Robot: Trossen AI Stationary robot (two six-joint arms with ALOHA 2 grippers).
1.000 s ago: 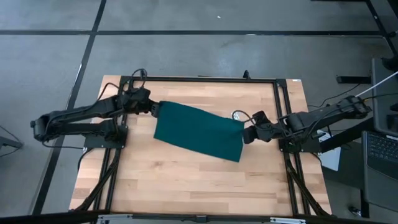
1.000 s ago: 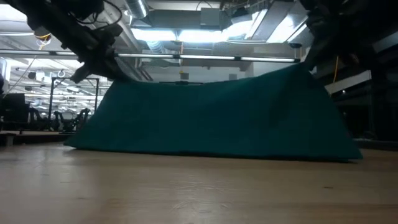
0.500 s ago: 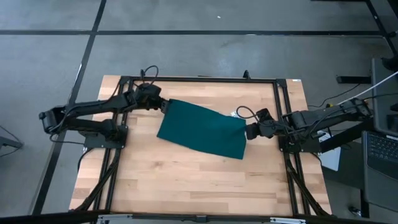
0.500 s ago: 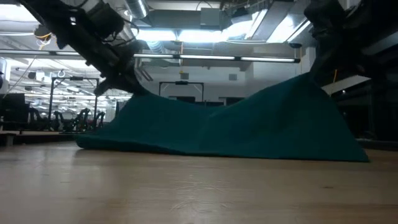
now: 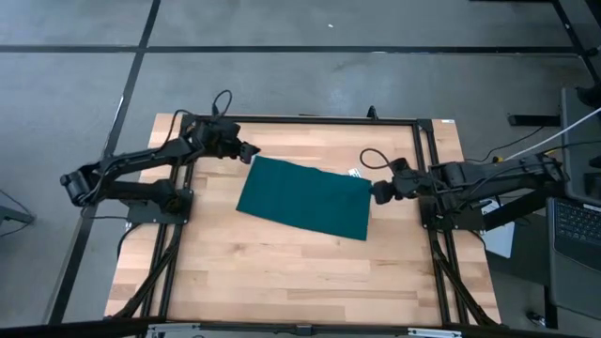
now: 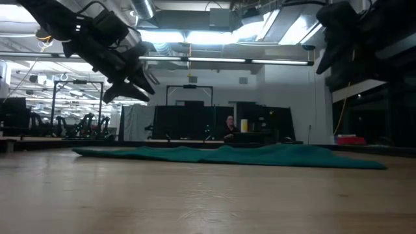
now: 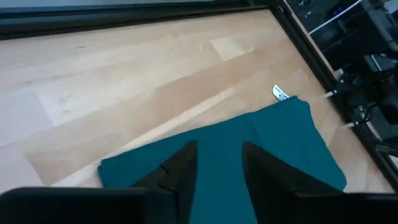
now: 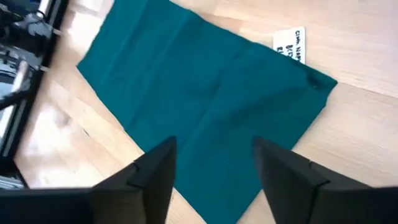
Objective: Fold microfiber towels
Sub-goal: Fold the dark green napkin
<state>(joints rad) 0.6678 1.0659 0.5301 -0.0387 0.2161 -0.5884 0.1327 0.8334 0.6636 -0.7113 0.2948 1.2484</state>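
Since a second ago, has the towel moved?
Yes. In the low view the towel has dropped from a raised tent shape to lie flat on the table; both tools, left and right, hang open above it.

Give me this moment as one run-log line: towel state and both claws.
dark teal-green microfiber towel: flat on wooden table, white tag showing | left claw: open, above far-left corner, empty | right claw: open, beside right edge, empty

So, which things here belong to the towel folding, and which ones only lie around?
Belong to the job:
- teal towel, flat on the table
- left gripper, open, off the towel
- right gripper, open, at the towel's edge

Just lying about:
- laptop, beside the table
- cables on the arms
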